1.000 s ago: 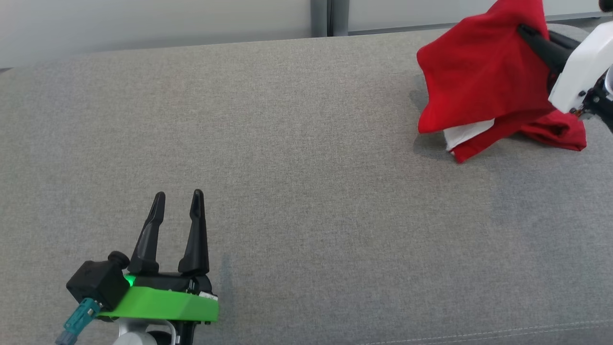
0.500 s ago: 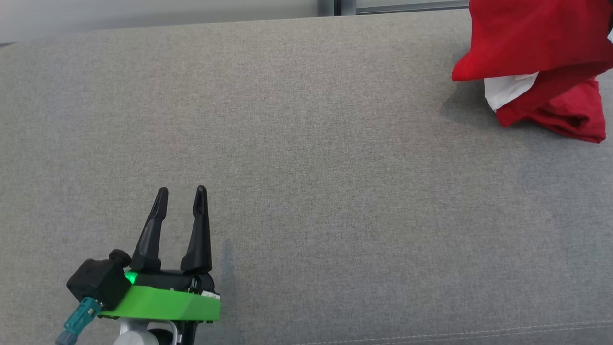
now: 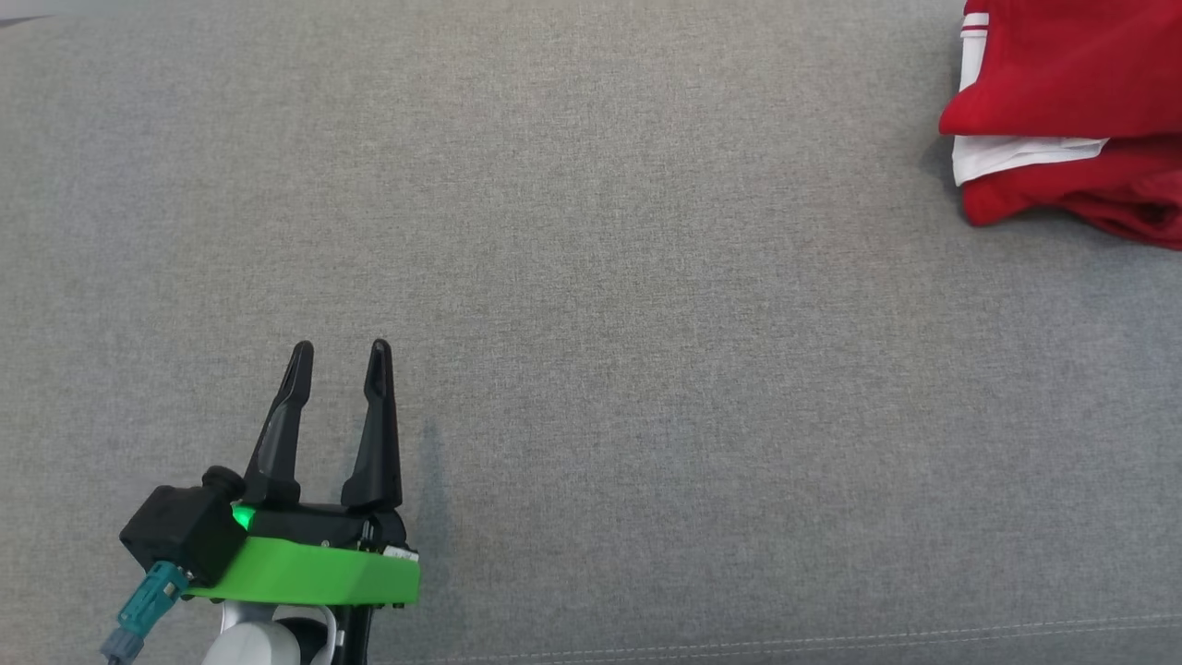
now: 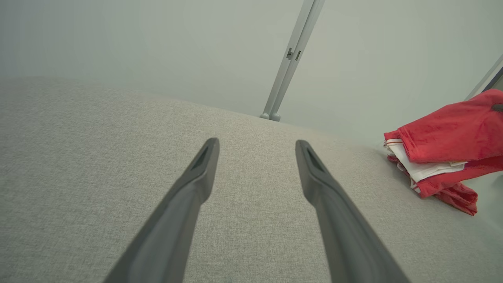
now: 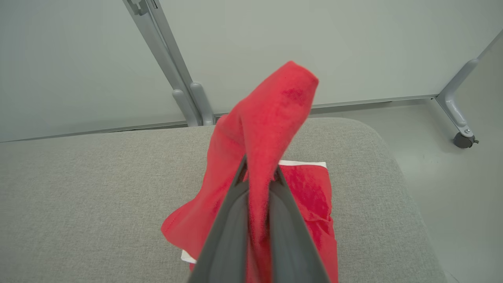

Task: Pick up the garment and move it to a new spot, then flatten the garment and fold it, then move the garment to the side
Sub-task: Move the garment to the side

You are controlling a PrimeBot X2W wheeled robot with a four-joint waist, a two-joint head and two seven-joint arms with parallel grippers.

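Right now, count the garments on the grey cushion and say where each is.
1. The red garment sits at the far right of the grey cushion, one fold pinched in the shut right gripper. Its bunched layers could hide another piece.

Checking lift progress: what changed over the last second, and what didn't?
The head camera tilted down, so the whole picture shifted and the red garment slid toward the upper right corner; its hanging folds also reshaped, baring striped trim. Unchanged: the right gripper stays shut on the garment, the left gripper stays open and idle over the grey cushion.
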